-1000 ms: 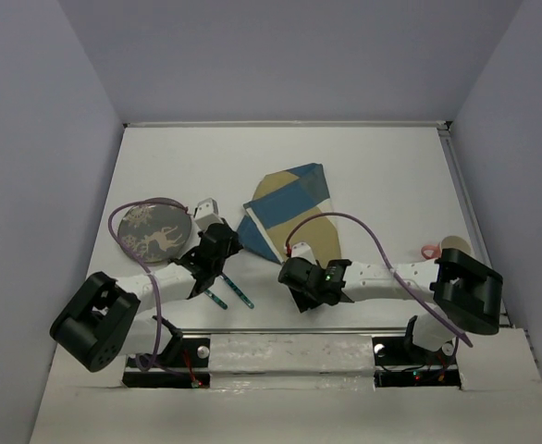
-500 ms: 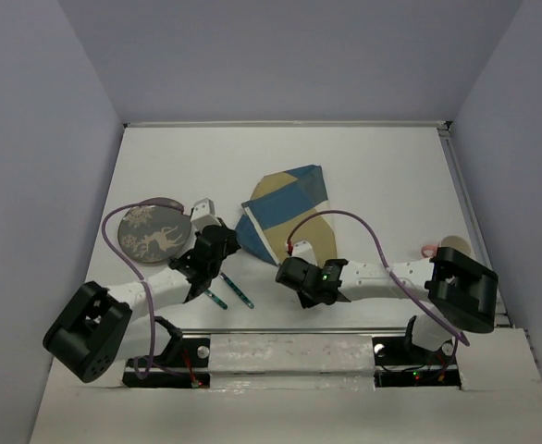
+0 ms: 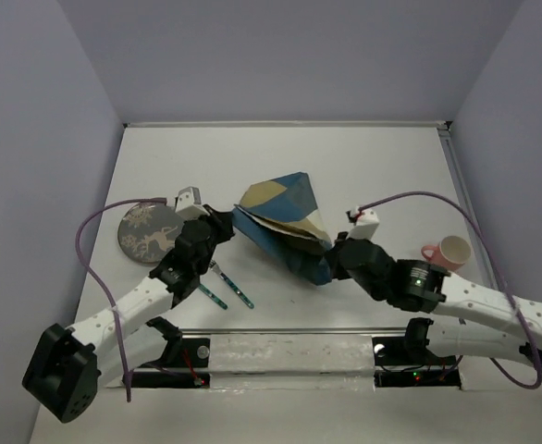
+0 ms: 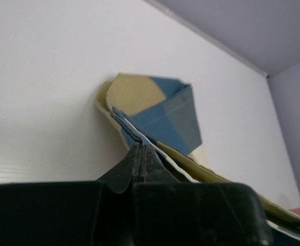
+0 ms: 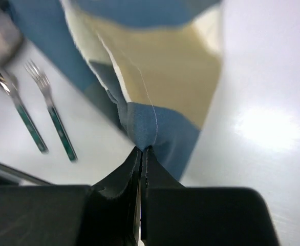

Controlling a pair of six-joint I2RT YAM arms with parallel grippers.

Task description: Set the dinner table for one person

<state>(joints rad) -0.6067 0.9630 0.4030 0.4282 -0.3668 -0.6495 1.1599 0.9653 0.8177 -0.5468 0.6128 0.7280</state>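
Observation:
The blue-and-tan checked placemat (image 3: 283, 219) hangs bunched and partly lifted over the white dinner table (image 3: 382, 166). My left gripper (image 3: 231, 221) is shut on the placemat's left edge (image 4: 134, 130); in the left wrist view the jaws (image 4: 141, 149) press together on the folded cloth. My right gripper (image 3: 330, 269) is shut on the placemat's near blue corner (image 5: 145, 130), with the fingertips (image 5: 143, 149) pinching it. A round grey plate (image 3: 149, 233) with a white deer pattern lies left of the left gripper.
Two green-handled utensils (image 3: 226, 286) lie near the front edge; one is a fork (image 5: 51, 119) and the other (image 5: 18, 111) lies beside it. A pink-and-cream cup (image 3: 450, 251) stands at the right. Walls enclose the table on three sides.
The right gripper has shut on the placemat's near corner and swung right and forward. The left arm rose. The placemat rose and bunched between them. The cup came into view.

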